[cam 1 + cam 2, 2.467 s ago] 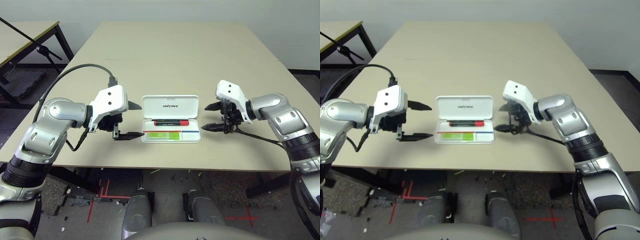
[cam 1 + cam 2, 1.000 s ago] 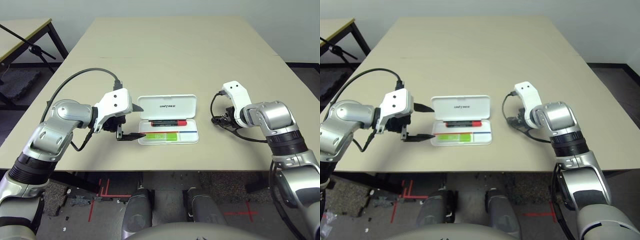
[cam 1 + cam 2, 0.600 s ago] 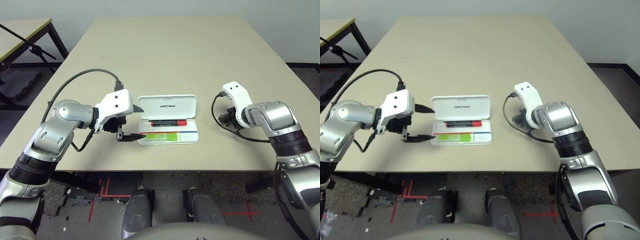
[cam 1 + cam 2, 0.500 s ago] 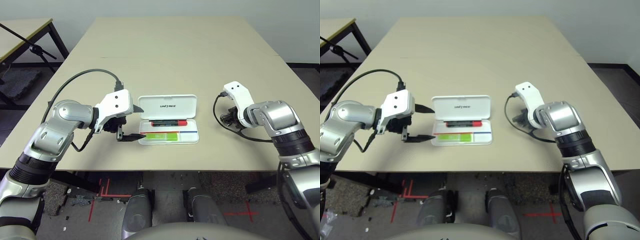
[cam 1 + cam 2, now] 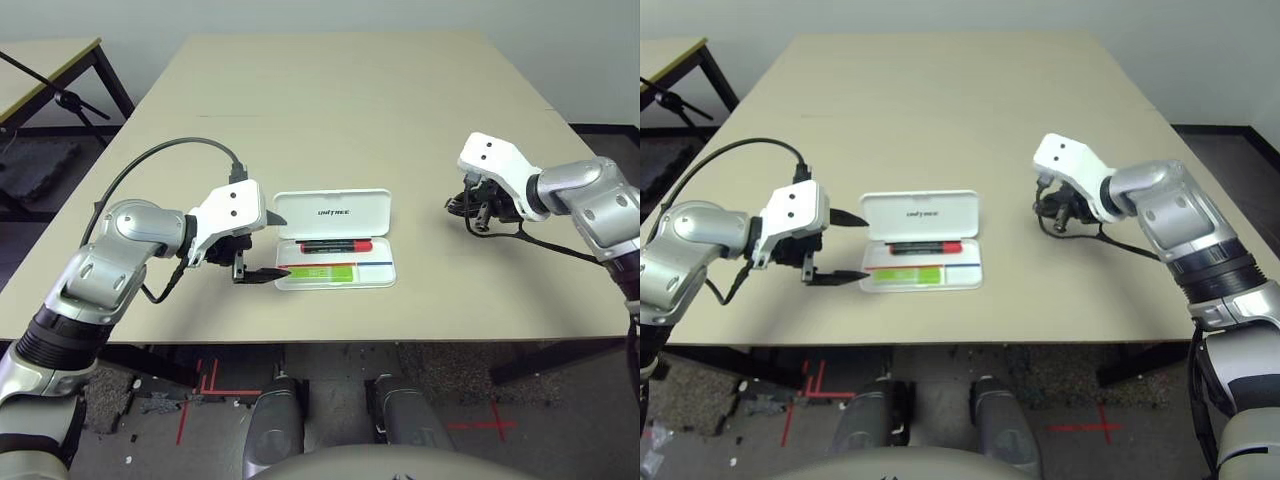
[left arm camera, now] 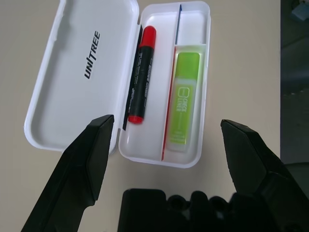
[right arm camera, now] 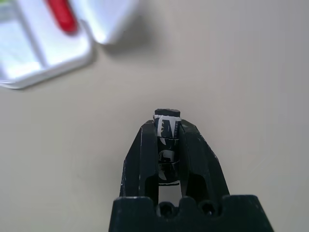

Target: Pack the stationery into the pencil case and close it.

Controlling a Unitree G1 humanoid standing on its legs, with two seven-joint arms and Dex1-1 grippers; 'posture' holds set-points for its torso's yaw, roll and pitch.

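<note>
Right wrist view: my right claw pinches the small eraser shallowly; it may slip before reaching the case at nine o'clock; left claw gapes.

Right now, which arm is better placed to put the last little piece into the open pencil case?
Right. The right gripper is shut on the small silver-and-black piece, lifted above the table. The left gripper is open and empty beside the pencil case, which already holds the red marker and green stick.
</note>
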